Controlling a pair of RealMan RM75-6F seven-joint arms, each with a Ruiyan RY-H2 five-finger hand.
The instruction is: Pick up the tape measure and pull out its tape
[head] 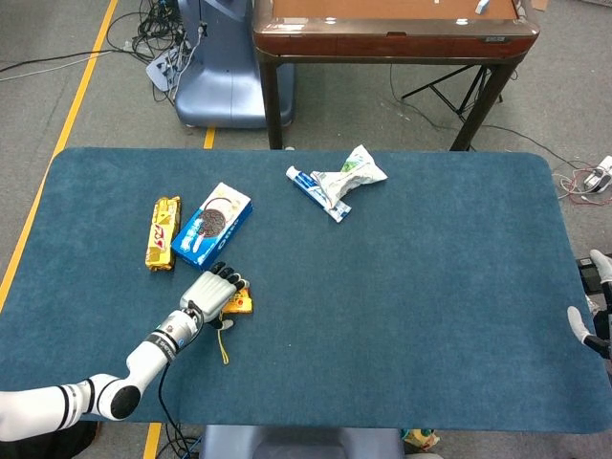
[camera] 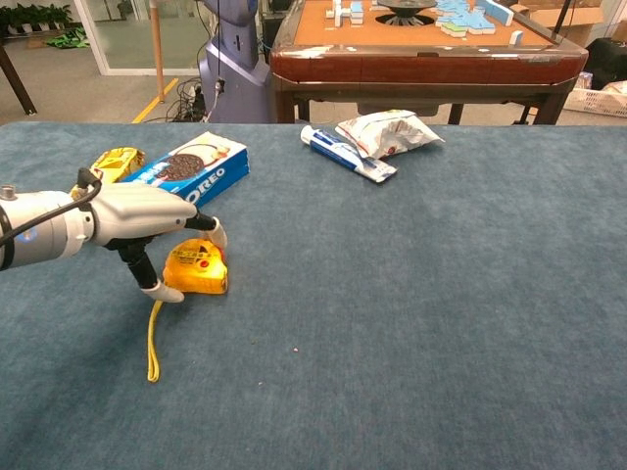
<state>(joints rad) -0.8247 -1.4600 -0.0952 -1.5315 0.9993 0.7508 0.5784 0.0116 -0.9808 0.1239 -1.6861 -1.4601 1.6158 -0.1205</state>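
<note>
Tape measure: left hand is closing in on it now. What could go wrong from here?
1. The left hand is over the tape measure with thumb and fingers only at its edges; the case may slip out or skid on the table as they close.
2. The yellow strap trails loose toward the table's front edge and could snag on the fingers.
3. The right hand is held up at the right table edge, a long reach for pulling the tape.

Blue table (head: 430,316) bearing tape measure (camera: 197,270), cookie box (head: 211,223), toothpaste (head: 316,191).
</note>
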